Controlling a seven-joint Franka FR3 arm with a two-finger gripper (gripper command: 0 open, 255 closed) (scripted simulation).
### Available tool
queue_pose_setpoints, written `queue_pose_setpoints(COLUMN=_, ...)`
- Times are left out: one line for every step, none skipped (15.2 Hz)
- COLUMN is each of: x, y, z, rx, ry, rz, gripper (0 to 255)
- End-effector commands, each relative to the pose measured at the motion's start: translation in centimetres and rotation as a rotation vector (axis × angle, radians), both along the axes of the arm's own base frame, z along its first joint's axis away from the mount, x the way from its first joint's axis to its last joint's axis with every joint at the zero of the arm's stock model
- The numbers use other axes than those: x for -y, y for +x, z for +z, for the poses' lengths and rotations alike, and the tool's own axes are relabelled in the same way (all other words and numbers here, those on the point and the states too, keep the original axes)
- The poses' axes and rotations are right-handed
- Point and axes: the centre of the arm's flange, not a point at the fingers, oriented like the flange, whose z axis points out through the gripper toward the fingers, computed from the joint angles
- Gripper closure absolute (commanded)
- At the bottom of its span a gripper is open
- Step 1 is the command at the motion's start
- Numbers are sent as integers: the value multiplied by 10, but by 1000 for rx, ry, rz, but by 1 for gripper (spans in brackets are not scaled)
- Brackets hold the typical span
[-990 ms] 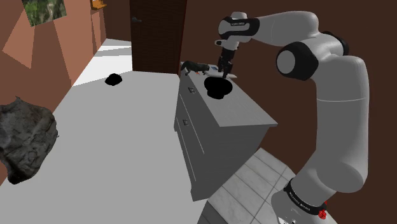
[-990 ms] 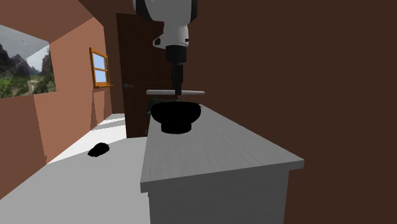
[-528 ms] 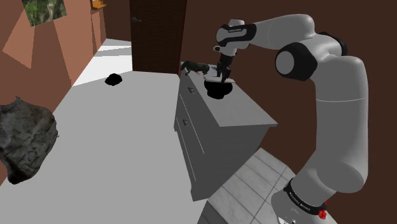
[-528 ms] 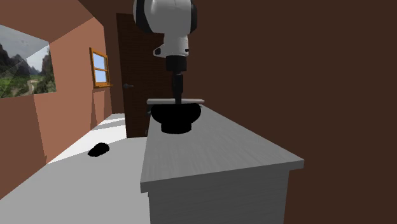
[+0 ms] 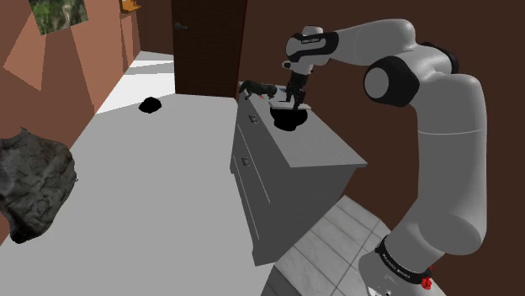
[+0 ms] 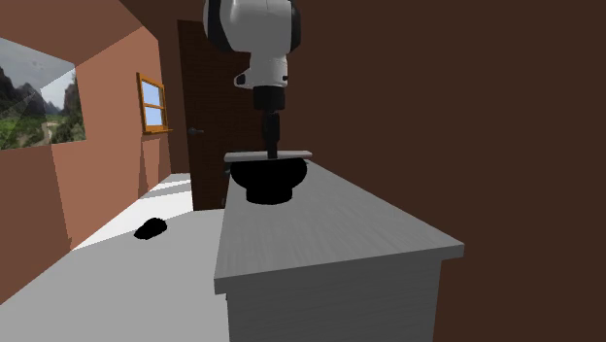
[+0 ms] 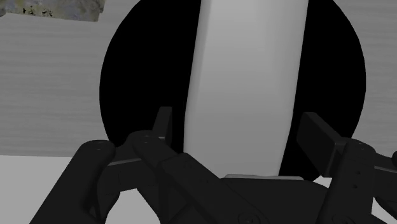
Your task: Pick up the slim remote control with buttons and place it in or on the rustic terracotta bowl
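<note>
In the shoulder view the white arm reaches over a grey drawer cabinet (image 5: 261,189), and the tool (image 5: 292,95) hangs pointing down just above the bowl (image 5: 289,120) (drawn pure black here), which stands on the worktop (image 5: 324,147) near its far end. The remote (image 5: 286,105), a pale slim bar, lies across the bowl's rim. A small dark object (image 5: 257,87) sits at the worktop's far edge, beside a dark brown door (image 5: 206,42). On the floor (image 5: 160,185) lie a black lump (image 5: 151,105) and, at this view's left, a grey rock (image 5: 29,181).

The second exterior view looks along the worktop (image 6: 320,233) at the bowl (image 6: 267,182). The remote (image 6: 291,153) rests level on its rim, overhanging both sides, with the tool (image 6: 272,149) coming down at its middle. A window (image 6: 152,102) and a landscape picture (image 6: 34,92) hang on the reddish wall.

In the wrist view the tool (image 7: 238,118) is spread: its fingers (image 7: 164,124) stand either side of the plain light-grey remote (image 7: 245,70) without clasping it. The remote crosses the bowl's round black opening (image 7: 127,95), the grey worktop (image 7: 51,95) lies around, and a mottled stony thing (image 7: 60,9) sits beyond the bowl.
</note>
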Motion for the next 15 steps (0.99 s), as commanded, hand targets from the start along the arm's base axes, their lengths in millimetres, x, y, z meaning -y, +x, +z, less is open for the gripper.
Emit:
queue_pose_setpoints(x=0, y=0, z=0, rx=0, ry=0, rz=0, gripper=0)
queue_pose_setpoints(x=0, y=0, z=0, rx=0, ry=0, rz=0, gripper=0)
queue_pose_setpoints(x=0, y=0, z=0, rx=0, ry=0, rz=0, gripper=0)
queue_pose_setpoints(x=0, y=0, z=0, rx=0, ry=0, rz=0, gripper=0)
queue_pose_setpoints(x=0, y=0, z=13, rx=0, ry=0, rz=0, gripper=0)
queue_pose_setpoints(x=0, y=0, z=26, rx=0, ry=0, rz=0, gripper=0)
queue_pose_setpoints(x=0, y=0, z=39, rx=0, ry=0, rz=0, gripper=0)
queue_pose_setpoints(x=0, y=0, z=50, rx=0, ry=0, rz=0, gripper=0)
queue_pose_setpoints(x=0, y=0, z=50, rx=0, ry=0, rz=0, gripper=0)
queue_pose_setpoints(x=0, y=0, z=50, rx=0, ry=0, rz=0, gripper=0)
queue_pose_setpoints(x=0, y=0, z=50, rx=0, ry=0, rz=0, gripper=0)
queue_pose_setpoints(x=0, y=0, z=50, rx=0, ry=0, rz=0, gripper=0)
queue_pose_setpoints(x=0, y=0, z=50, rx=0, ry=0, rz=0, gripper=0)
queue_pose_setpoints(x=0, y=0, z=50, rx=0, ry=0, rz=0, gripper=0)
queue_pose_setpoints(x=0, y=0, z=50, rx=0, ry=0, rz=0, gripper=0)
